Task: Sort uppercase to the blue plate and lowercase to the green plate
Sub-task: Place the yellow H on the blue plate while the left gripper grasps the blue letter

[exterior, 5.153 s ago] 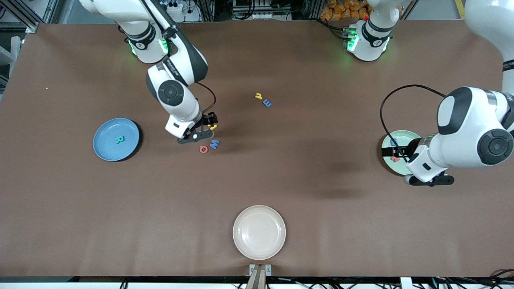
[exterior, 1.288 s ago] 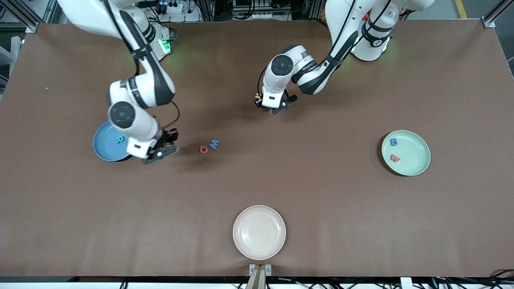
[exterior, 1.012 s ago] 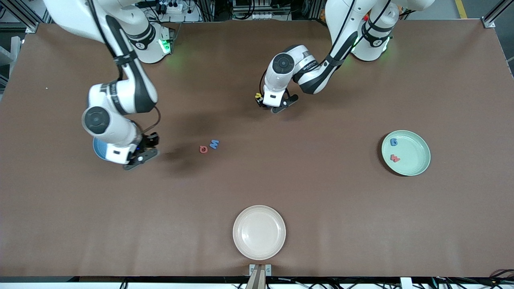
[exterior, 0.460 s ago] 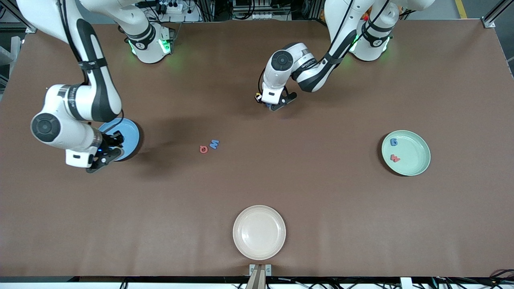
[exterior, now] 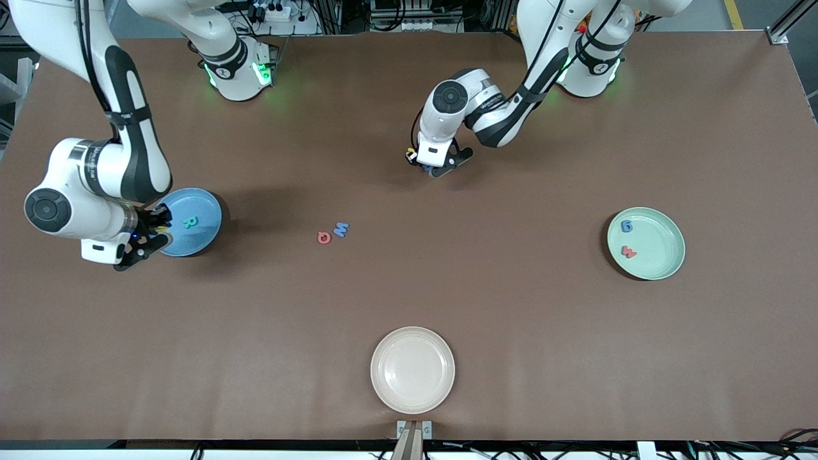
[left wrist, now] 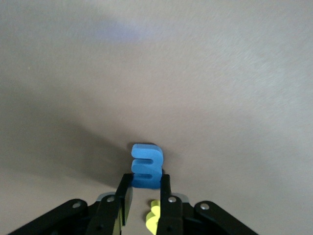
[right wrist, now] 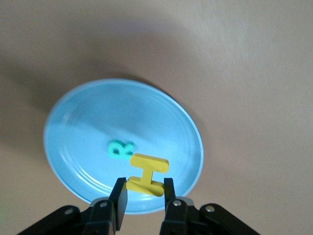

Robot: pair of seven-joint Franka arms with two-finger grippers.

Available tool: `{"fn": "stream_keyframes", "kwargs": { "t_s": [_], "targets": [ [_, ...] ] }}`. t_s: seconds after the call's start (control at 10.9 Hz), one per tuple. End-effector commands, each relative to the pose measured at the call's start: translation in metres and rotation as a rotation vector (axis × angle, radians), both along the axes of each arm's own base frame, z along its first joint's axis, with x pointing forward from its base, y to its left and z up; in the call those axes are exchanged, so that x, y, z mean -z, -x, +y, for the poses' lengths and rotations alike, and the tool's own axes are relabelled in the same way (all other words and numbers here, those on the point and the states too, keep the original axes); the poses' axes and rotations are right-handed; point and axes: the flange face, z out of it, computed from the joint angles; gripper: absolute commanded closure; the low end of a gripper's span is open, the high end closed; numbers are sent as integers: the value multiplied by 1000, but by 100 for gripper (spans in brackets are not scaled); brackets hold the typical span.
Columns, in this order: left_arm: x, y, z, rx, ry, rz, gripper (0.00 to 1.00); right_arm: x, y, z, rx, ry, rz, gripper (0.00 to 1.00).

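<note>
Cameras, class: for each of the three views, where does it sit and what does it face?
Front view: high across the table, facing both arms' bases, all plates in sight.
Left wrist view: on the left arm, facing the left gripper shut on the blue lowercase letter.
Right wrist view: on the right arm, facing the yellow H over the blue plate.
Shared: the blue plate and green R.

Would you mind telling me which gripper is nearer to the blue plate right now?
The right. The right gripper holds the yellow H over the blue plate's rim. The left gripper grips the blue lowercase letter mid-table, well away.
</note>
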Motion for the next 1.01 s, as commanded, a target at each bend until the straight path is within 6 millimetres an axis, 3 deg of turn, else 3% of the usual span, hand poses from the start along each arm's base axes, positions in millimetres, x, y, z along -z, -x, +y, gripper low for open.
{"fn": "stream_keyframes", "kwargs": {
  "t_s": [0.0, 0.28, 0.46, 0.64, 0.74, 0.83, 0.92],
  "targets": [
    [-39, -32, 11, -49, 25, -76, 100, 24, 9, -25, -29, 10, 64, 80],
    [-77, -106, 41, -73, -12, -86, 100, 51, 22, -36, -11, 16, 109, 77],
    [-103, -159, 85, -37, -4, -133, 100, 59, 25, -37, -2, 17, 121, 74],
    [-120, -198, 139, 65, -17, -169, 100, 63, 25, -37, 6, 14, 123, 66],
    [-124, -214, 172, 108, -35, -168, 100, 63, 25, -37, 5, 15, 120, 52],
    [-126, -227, 205, 177, -48, -165, 100, 63, 24, -37, 11, 18, 117, 29],
    [-129, -236, 236, 249, -60, -151, 100, 62, 24, -37, 16, 18, 118, 23]
  ]
}}
